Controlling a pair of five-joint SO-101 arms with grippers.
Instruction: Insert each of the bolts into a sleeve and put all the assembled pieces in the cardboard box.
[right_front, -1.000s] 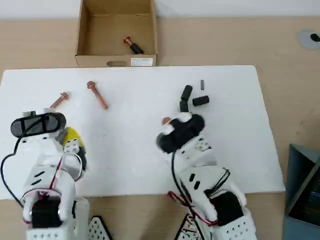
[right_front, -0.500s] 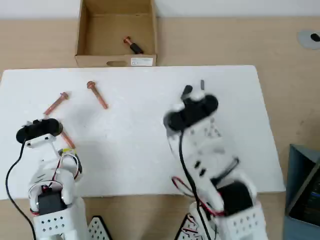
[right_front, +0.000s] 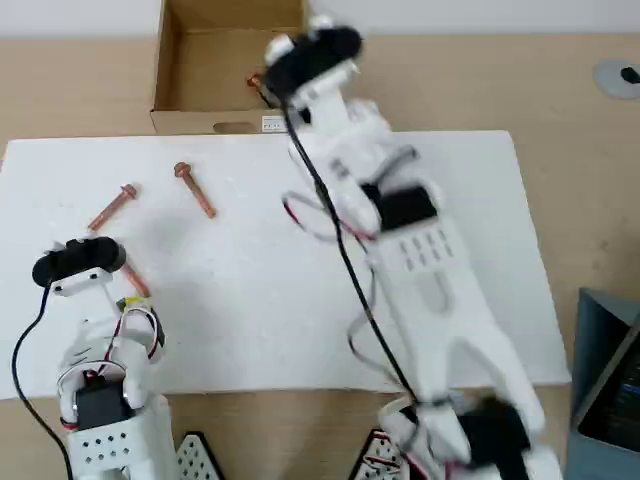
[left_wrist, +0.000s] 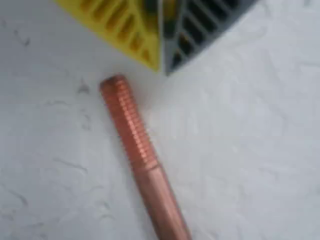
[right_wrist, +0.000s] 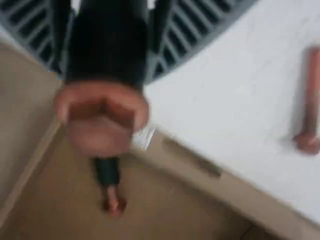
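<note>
My right gripper (right_front: 280, 82) reaches over the near right corner of the cardboard box (right_front: 180, 120). It is shut on a black sleeve (right_wrist: 106, 47) with a copper bolt head (right_wrist: 101, 116) sticking out, held above the box floor. Another assembled piece (right_wrist: 108, 186) lies in the box below it. My left gripper (left_wrist: 161, 62) hangs low over the white mat's left side, its yellow and grey fingertips together beside the threaded end of a loose bolt (left_wrist: 140, 160). Two more bolts (right_front: 112, 205) (right_front: 195, 190) lie farther back on the mat.
The white mat (right_front: 240, 300) covers most of the wooden table. My right arm stretches across the mat's middle and hides what lies under it. A dark grey object (right_front: 610, 370) stands at the right edge, and a grey disc (right_front: 615, 75) lies at the back right.
My right arm has swung from the middle of the mat out to the box, carrying the sleeved bolt. My left gripper came down over the loose bolt a second ago and has since kept still.
</note>
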